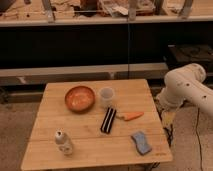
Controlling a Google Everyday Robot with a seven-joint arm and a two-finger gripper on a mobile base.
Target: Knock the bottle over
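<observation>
Hanging from the white arm (pixel 186 86), the pincer (pixel 168 118) points downward just off the right edge of the wooden worktop (pixel 90 150), about level with its middle. Whether it is open or closed cannot be told from this view, and it holds nothing that shows.

The bottle (pixel 63 142) stands upright well apart from the pincer, far across the worktop at the front left corner, its pale cap on top. Nearest the pincer lies what looks like an orange carrot (pixel 133 116), with a black striped block (pixel 108 120) just beyond it. A blue sponge (pixel 142 142) lies forward of the pincer, near the front right corner. Farther off, toward the back, the translucent cup (pixel 106 96) stands just beside the orange bowl (pixel 80 98).
</observation>
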